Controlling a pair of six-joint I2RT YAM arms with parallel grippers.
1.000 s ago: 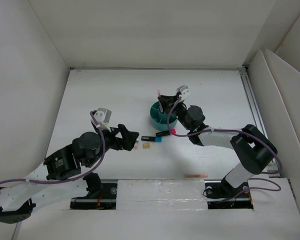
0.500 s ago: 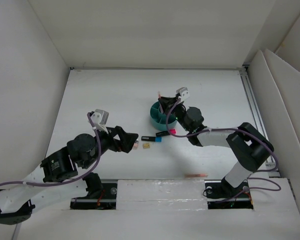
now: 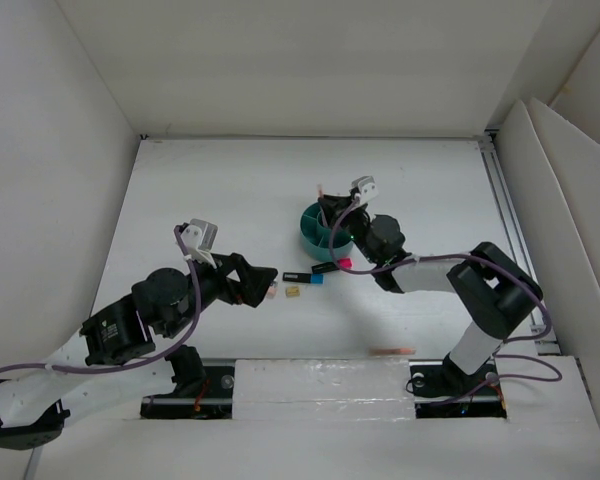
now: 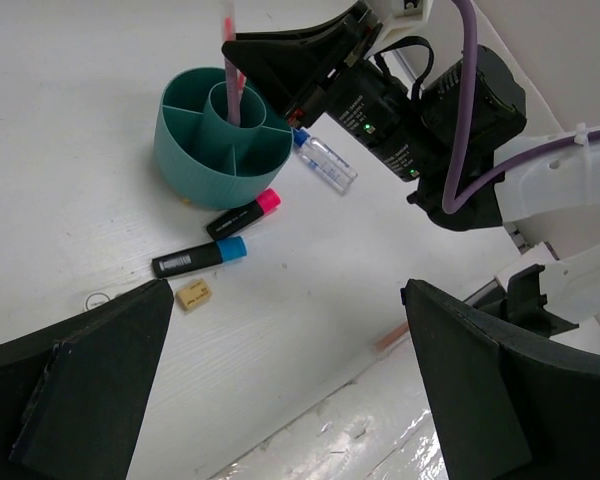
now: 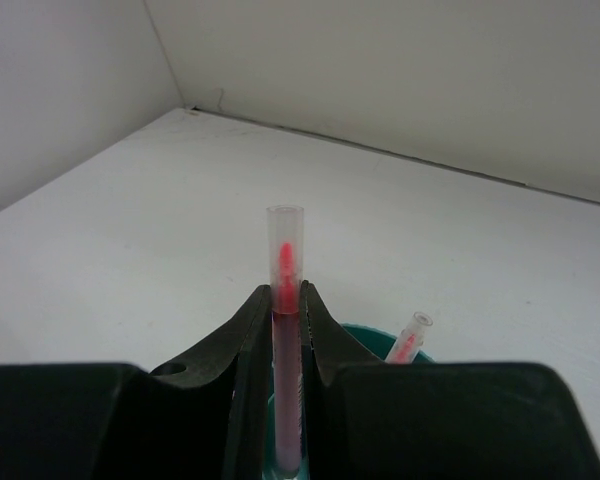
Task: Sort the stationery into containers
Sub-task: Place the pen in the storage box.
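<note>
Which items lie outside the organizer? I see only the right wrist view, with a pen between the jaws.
Observer: A pink-end marker and a blue-end marker lie flat beside the organizer.
Operator: Is there anything else?
Observer: Yes, a small clear bottle lies close to the organizer too.
Operator: And what about the left arm?
Observer: The left gripper is open and empty, near a tan block.
</note>
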